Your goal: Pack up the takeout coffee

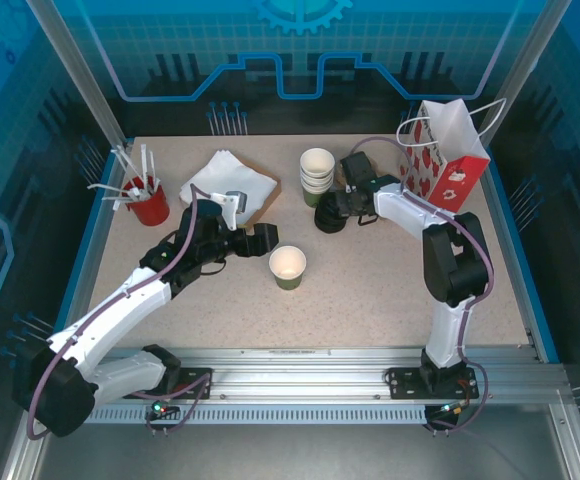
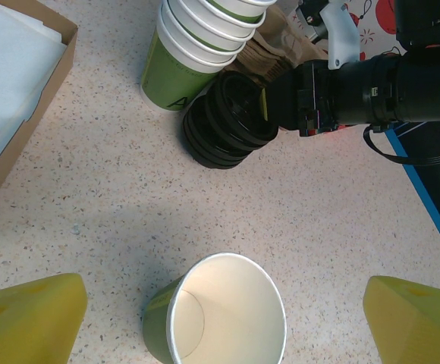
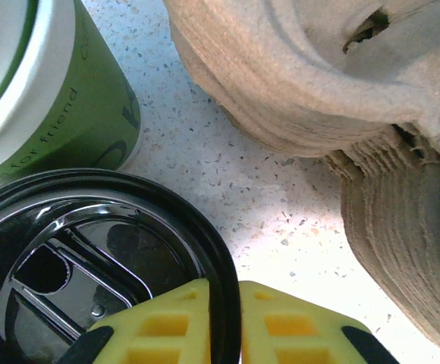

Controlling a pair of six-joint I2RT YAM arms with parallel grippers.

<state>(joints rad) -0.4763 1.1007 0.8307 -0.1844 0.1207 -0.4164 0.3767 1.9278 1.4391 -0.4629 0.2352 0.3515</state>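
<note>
**Speckled beige table** (image 1: 390, 300), seen from above, with both arms reaching in from its near edge.

**Gift bag** (image 1: 448, 165) (white, printed with red fruit, one red side panel) stands upright at the far right corner with its cord handles raised.

**Shallow cardboard box of white napkins** (image 1: 228, 180) lies at the far centre-left.

**Stack of moulded pulp carriers** (image 3: 319, 76) sits just behind the lids.

**Stack of cream-rimmed green cups** (image 1: 317, 175) stands at the far centre. The **red cup of white stirrers** (image 1: 148, 205) stands at the far left, well apart from it.

**Takeout coffee cup** (image 1: 287, 267) stands upright near the table's centre. It is green-sided and cream inside, with its mouth open.

**Left gripper** (image 2: 224, 292): the jaws are spread wide, with one yellow finger (image 2: 30, 318) on either side of the cup. Both fingers are clear of its wall, and nothing is held.

**Stack of black lids** (image 1: 329, 218) rests on the table just beside the foot of the cup stack. Its upper lids are skewed toward the right arm.

**Right gripper** (image 3: 225, 292): the yellow fingers are closed almost together on the rim of the top lid (image 3: 91, 250), one finger inside the rim and one outside. Whether that lid is raised off the stack cannot be told.
</note>
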